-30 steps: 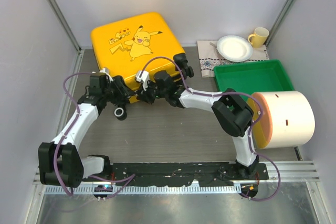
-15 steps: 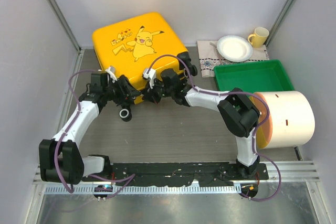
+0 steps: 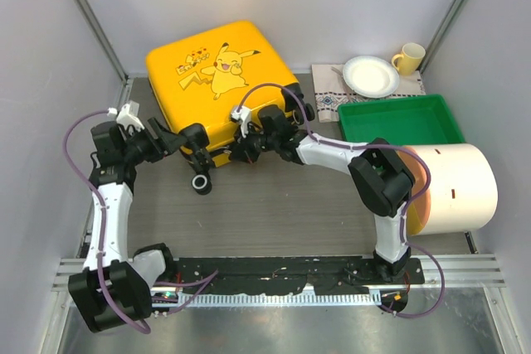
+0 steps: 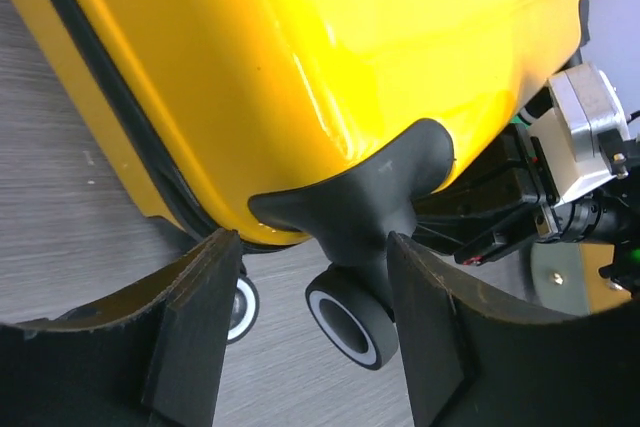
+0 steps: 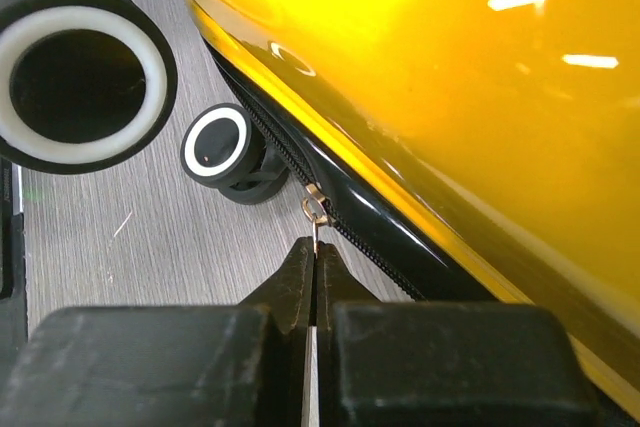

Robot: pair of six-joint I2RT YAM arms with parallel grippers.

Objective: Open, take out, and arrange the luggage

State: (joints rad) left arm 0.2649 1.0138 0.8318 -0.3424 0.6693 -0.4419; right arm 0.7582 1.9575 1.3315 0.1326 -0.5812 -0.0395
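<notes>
Right gripper (image 5: 315, 257), fingers pressed together, pinches the small metal zipper pull (image 5: 315, 212) on the near edge of the luggage (image 3: 217, 80). Left gripper (image 4: 308, 247) has its fingers spread on either side of a black wheel mount (image 4: 370, 197) at the luggage's near-left corner. The yellow luggage lies closed, cartoon print facing up, with a green tray (image 3: 398, 122) just to its right.

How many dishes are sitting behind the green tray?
2. A white plate lies on the patterned cloth behind the green tray. A yellow cup stands just right of the plate, near the wall. No others seem hidden.
</notes>
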